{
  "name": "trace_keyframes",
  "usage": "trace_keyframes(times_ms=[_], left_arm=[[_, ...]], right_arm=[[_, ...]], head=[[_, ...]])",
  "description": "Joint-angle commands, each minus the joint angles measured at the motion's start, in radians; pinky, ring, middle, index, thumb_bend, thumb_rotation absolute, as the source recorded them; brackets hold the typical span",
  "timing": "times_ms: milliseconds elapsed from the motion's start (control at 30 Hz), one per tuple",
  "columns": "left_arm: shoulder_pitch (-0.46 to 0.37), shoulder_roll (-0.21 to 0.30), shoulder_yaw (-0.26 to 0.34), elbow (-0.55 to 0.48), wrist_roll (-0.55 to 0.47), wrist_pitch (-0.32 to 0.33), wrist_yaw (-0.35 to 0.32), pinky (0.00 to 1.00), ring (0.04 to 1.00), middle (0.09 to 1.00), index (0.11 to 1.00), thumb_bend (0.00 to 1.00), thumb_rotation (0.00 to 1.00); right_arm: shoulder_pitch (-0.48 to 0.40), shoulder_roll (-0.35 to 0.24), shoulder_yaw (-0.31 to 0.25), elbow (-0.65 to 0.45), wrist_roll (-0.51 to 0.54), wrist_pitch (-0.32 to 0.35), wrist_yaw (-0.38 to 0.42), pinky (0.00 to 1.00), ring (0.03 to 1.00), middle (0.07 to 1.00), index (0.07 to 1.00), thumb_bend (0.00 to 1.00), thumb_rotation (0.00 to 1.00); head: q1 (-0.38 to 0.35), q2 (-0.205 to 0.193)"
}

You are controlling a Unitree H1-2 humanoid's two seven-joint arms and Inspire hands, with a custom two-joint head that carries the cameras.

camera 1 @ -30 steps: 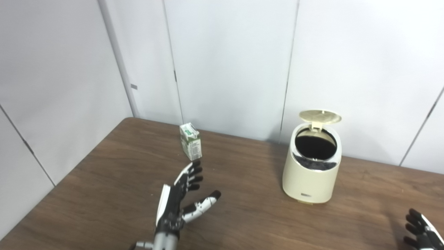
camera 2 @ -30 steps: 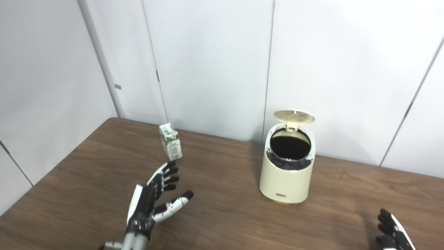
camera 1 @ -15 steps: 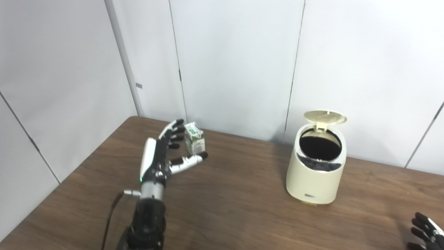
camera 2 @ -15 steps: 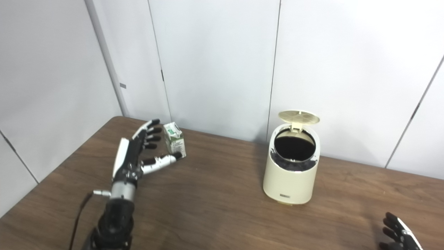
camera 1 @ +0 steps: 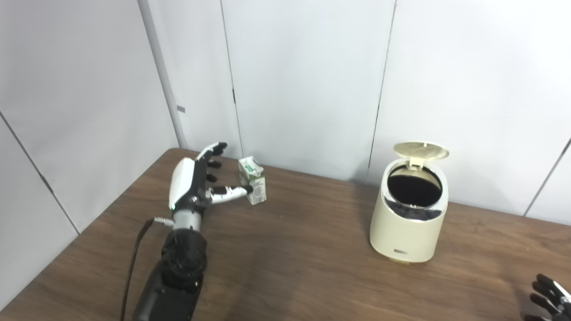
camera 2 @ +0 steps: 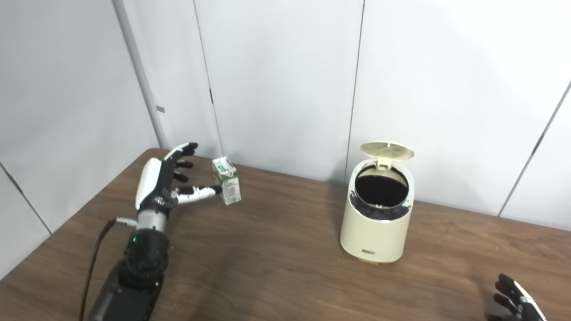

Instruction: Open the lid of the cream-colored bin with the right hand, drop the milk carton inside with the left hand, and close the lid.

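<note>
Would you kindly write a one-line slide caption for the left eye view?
Open left hand reaches beside the small green-and-white milk carton on the brown wooden table; cream-colored bin stands with lid up.

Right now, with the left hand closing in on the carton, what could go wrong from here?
The left hand is open, its thumb at the milk carton; the carton is narrow and upright, so a sideways nudge could tip it before the fingers close. The lid stands propped open unheld, with the right hand far off; it might drop shut.
</note>
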Motion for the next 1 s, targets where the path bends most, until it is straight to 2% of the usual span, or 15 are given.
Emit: trace_keyframes(times_ms=[0, 133, 267, 500, 700, 967], left_arm=[[-0.05, 0.053, -0.021, 0.005, 0.055, 0.023, -0.006, 0.6, 0.755, 0.84, 0.873, 0.94, 0.15], [-0.093, 0.097, -0.064, 0.063, 0.082, 0.087, -0.053, 0.69, 0.855, 0.903, 0.888, 0.98, 0.16], [-0.127, 0.112, -0.076, 0.115, 0.059, 0.1, -0.085, 0.75, 0.921, 0.961, 0.92, 1.0, 0.19], [-0.19, 0.111, -0.101, 0.214, 0.045, 0.106, -0.095, 0.8, 0.95, 0.973, 0.934, 1.0, 0.24], [-0.241, 0.095, -0.099, 0.288, 0.001, 0.11, -0.097, 0.83, 0.965, 0.98, 0.947, 1.0, 0.22], [-0.277, 0.084, -0.11, 0.325, -0.044, 0.12, -0.108, 0.86, 0.965, 0.978, 0.956, 1.0, 0.22]], right_arm=[[-0.013, -0.002, 0.002, -0.031, -0.005, -0.033, -0.005, 0.66, 0.843, 0.874, 0.866, 0.81, 1.0], [-0.01, -0.003, 0.002, -0.031, -0.004, -0.035, -0.005, 0.68, 0.848, 0.873, 0.867, 0.81, 1.0], [-0.007, -0.001, 0.004, -0.04, -0.004, -0.028, -0.003, 0.66, 0.838, 0.866, 0.863, 0.82, 1.0], [-0.007, 0.0, 0.005, -0.042, -0.004, -0.021, -0.004, 0.69, 0.853, 0.873, 0.869, 0.83, 1.0], [-0.007, 0.004, 0.004, -0.043, -0.001, -0.004, -0.003, 0.67, 0.844, 0.871, 0.869, 0.84, 1.0], [-0.003, 0.002, 0.011, -0.06, -0.024, 0.01, -0.003, 0.65, 0.839, 0.869, 0.874, 0.82, 1.0]], head=[[-0.001, 0.001], [0.003, 0.003], [-0.001, 0.006], [-0.002, 0.012], [-0.011, 0.015], [-0.016, 0.02]])
